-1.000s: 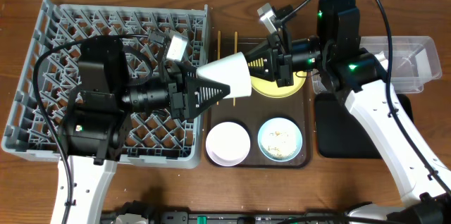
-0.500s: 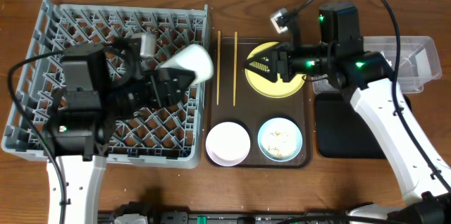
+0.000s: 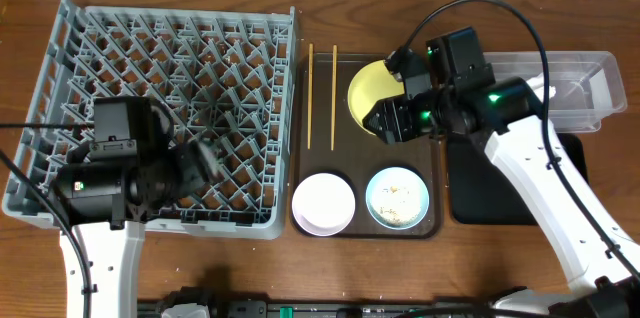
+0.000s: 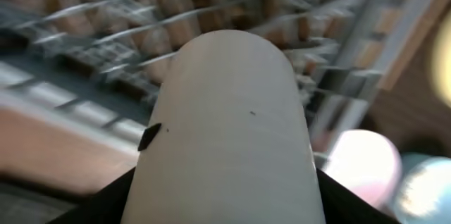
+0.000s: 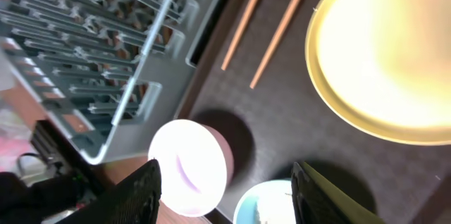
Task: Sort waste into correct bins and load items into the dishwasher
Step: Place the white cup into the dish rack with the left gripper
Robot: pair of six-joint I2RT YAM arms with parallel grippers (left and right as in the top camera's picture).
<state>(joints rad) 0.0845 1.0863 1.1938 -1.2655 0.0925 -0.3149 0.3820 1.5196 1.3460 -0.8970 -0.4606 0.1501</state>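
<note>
A white cup [image 4: 229,111] fills the left wrist view, and my left gripper [image 4: 225,206] is shut on it, a black finger on each side. Seen from overhead, that gripper [image 3: 205,156] is a blur over the front half of the grey dishwasher rack [image 3: 70,58], and I cannot make the cup out there. My right gripper [image 3: 385,118] hangs open and empty above the brown tray, at the near edge of the yellow plate [image 3: 365,86]. Two chopsticks [image 3: 310,98] lie left of the plate. Below its fingers [image 5: 144,189] sit the pink-white bowl [image 5: 189,168] and the blue bowl [image 3: 397,198] with rice scraps.
The brown serving tray [image 3: 360,158] stands between the rack and the bins. A clear tub [image 3: 585,78] is at the back right, with the black tray [image 3: 500,198] in front of it, partly under my right arm. Bare wooden table runs along the front edge.
My right gripper opened off the cup and drew back over the plate. My left gripper carried the cup left and toward the front, over the rack.
</note>
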